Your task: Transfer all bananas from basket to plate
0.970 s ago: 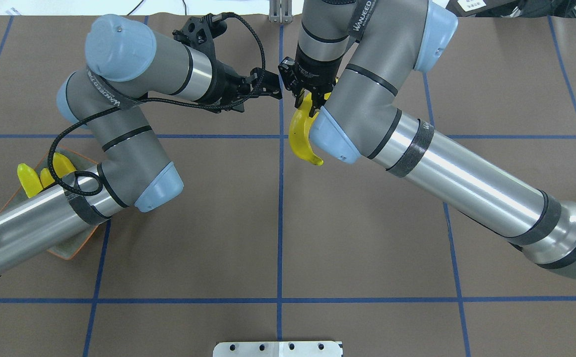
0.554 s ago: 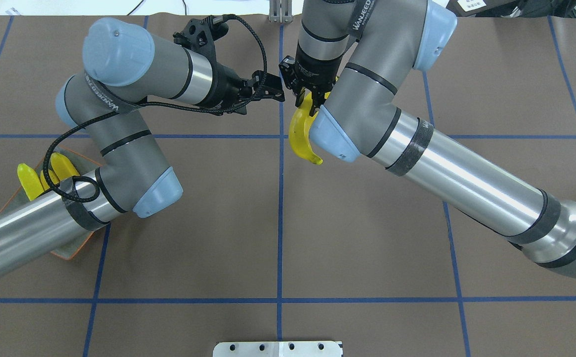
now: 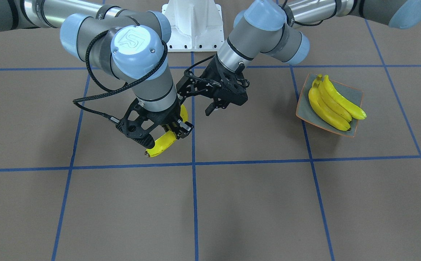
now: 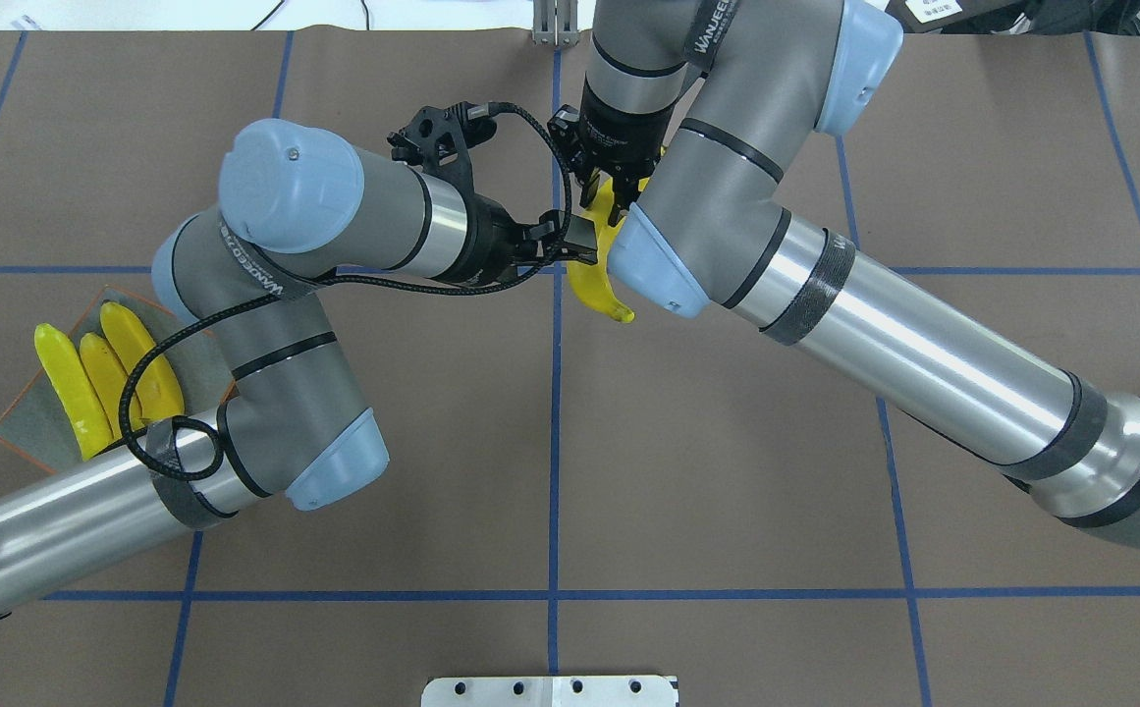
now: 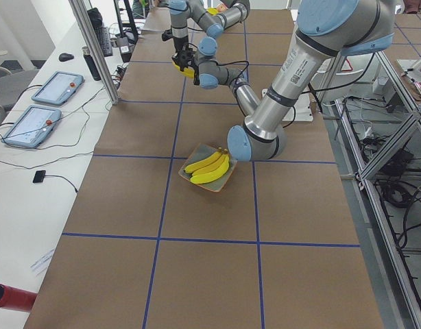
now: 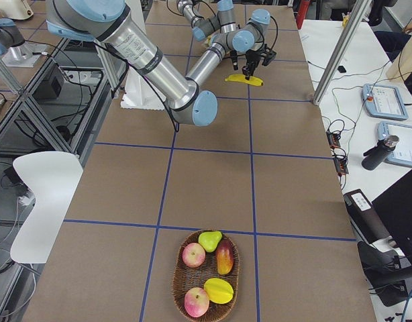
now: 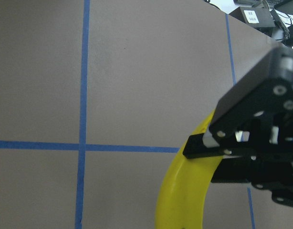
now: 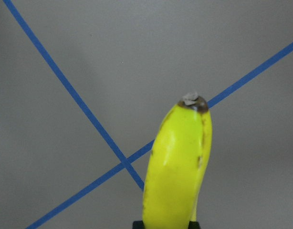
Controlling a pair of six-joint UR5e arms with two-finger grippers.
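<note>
My right gripper (image 4: 614, 191) is shut on one yellow banana (image 4: 597, 285) and holds it above the table's middle; the same banana (image 3: 161, 144) hangs below the gripper (image 3: 172, 130) in the front view and fills the right wrist view (image 8: 177, 167). My left gripper (image 4: 577, 244) stands open close beside that banana; I cannot tell whether it touches. Three bananas (image 4: 103, 388) lie side by side on the orange-rimmed plate (image 4: 34, 427) at the robot's left. The basket (image 6: 176, 278) sits at the table's far right end and shows no bananas in it.
The basket holds apples, a pear and other fruit (image 6: 207, 265). A white mount plate (image 4: 550, 690) lies at the table's near edge. Blue tape lines grid the brown tabletop. Beside the table stands a side bench with tablets (image 5: 42, 110).
My left arm has swung right and toward the robot, bringing its gripper up beside the held banana and uncovering the plate. The right gripper with the banana has barely shifted.
</note>
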